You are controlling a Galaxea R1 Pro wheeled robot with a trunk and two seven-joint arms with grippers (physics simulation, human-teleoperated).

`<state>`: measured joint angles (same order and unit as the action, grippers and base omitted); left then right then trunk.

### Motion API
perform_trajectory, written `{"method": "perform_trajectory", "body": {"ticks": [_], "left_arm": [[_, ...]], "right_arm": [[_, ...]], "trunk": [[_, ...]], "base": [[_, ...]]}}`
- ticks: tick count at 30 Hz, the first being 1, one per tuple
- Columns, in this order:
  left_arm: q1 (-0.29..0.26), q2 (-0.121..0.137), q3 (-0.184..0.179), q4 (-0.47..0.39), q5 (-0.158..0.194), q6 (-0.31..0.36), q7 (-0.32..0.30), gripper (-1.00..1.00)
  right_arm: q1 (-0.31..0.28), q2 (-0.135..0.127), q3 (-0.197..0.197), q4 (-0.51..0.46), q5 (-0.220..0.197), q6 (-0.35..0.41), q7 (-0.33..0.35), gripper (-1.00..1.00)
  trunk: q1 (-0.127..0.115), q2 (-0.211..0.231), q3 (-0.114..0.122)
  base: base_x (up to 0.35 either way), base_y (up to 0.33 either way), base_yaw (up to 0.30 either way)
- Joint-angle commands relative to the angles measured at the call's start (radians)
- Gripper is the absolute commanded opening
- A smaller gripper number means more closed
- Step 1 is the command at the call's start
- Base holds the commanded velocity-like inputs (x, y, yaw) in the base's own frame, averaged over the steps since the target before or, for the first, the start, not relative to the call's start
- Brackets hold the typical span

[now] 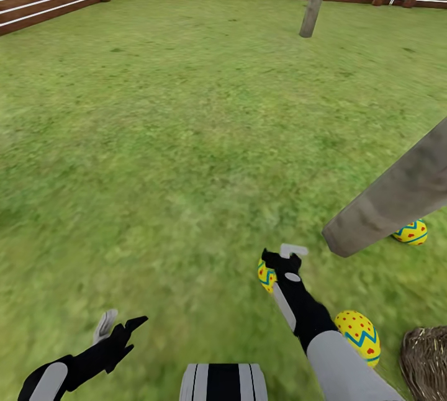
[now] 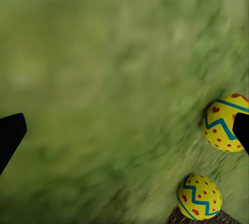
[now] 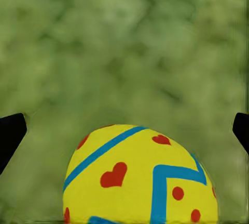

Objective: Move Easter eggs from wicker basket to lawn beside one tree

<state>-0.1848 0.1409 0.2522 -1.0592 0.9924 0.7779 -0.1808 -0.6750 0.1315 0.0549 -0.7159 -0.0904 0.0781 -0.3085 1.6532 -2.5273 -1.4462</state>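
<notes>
Three yellow, red-dotted, blue-zigzag Easter eggs on the mottled green lawn (image 1: 186, 140): one (image 1: 412, 232) behind the pale grey-beige tree trunk (image 1: 397, 193), one (image 1: 360, 334) near the tan wicker basket (image 1: 427, 360), one (image 1: 266, 275) beside the right gripper (image 1: 284, 256), fingers spread around it without clamping; left gripper (image 1: 119, 324) spread, empty

No text, label, brand or number can be read anywhere on the lawn (image 1: 186, 140). The eggs (image 3: 140, 177) carry only painted marks: red hearts and dots and blue zigzag stripes on yellow, none forming letters or figures.
</notes>
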Motion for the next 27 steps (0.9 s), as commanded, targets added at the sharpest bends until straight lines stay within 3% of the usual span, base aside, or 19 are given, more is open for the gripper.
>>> {"method": "perform_trajectory", "body": {"ticks": [1, 3, 4, 7, 8, 15, 27], "left_arm": [[-0.001, 0.0, 0.003, 0.0, -0.003, 0.006, -0.004, 1.0], [-0.001, -0.001, 0.004, -0.003, -0.003, 0.005, -0.003, 1.0], [0.0, -0.001, 0.004, -0.006, -0.004, 0.004, -0.002, 1.0], [0.001, 0.0, 0.004, -0.009, -0.004, 0.003, -0.003, 1.0], [0.0, 0.0, 0.004, -0.01, -0.004, 0.003, -0.004, 1.0], [0.001, -0.002, 0.005, -0.037, -0.004, 0.003, -0.006, 1.0], [0.025, -0.003, 0.008, -0.053, -0.003, -0.054, -0.004, 1.0]], "right_arm": [[0.03, -0.001, 0.006, -0.092, -0.01, 0.076, -0.006, 1.0], [0.106, -0.007, 0.007, -0.288, -0.01, 0.229, 0.001, 1.0], [0.158, -0.011, 0.009, -0.432, -0.01, 0.337, 0.004, 1.0], [0.244, -0.017, 0.012, -0.697, -0.012, 0.562, 0.008, 1.0], [0.256, -0.02, 0.013, -0.738, -0.012, 0.606, 0.009, 1.0], [0.273, -0.043, 0.018, -0.804, -0.004, 0.682, 0.107, 1.0], [0.284, -0.05, 0.022, -0.788, 0.002, 0.688, 0.182, 1.0]], "trunk": [[0.0, 0.0, -0.001], [0.0, 0.0, -0.001], [0.0, 0.0, -0.001], [0.0, 0.0, 0.001], [0.0, 0.0, 0.002], [-0.003, 0.001, 0.035], [-0.008, 0.004, 0.086]], "base": [[0.0, 0.0, 0.0], [0.0, 0.0, 0.0], [0.0, 0.0, 0.0], [-0.012, 0.0, -0.045], [-0.013, 0.0, -0.082], [-0.005, 0.0, -0.047], [0.0, 0.0, -0.005]]}}
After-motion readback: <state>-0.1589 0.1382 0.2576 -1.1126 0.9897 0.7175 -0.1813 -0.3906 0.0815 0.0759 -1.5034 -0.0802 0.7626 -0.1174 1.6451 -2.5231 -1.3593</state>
